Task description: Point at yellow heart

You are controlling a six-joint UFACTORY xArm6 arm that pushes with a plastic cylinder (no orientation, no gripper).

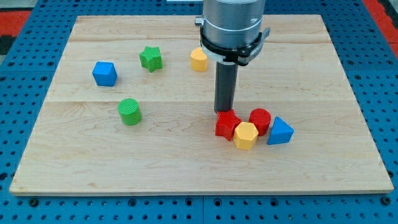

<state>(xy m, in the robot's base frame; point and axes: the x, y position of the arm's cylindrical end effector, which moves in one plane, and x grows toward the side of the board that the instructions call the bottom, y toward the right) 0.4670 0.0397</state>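
A pale wooden board (186, 168) lies on a blue perforated table (25, 56), seen from above and slightly in front; nearest the view's bottom, right of centre, four blocks sit in a tight cluster; a yellow hexagonal block (245, 135) is lowest, touching a red star-shaped block (227, 124) on its left and a red cylinder (260, 120) above and to its right; a blue triangular block (279, 131) sits just beside the red cylinder on the view's right. My tip (223, 111) rests at the upper edge of the red star-shaped block, at or just short of touching it; the tool is a plain dark rod with nothing to open or close, and it holds nothing. Further up on the view's left, a green cylinder (130, 111) stands alone; beyond it, a blue cube (104, 73) sits near the left edge; a green star-shaped block (150, 58) lies to the right of the cube. The yellow heart (198, 60) is toward the view's top, just left of the grey arm housing (231, 28), well apart from my tip and up to its left.
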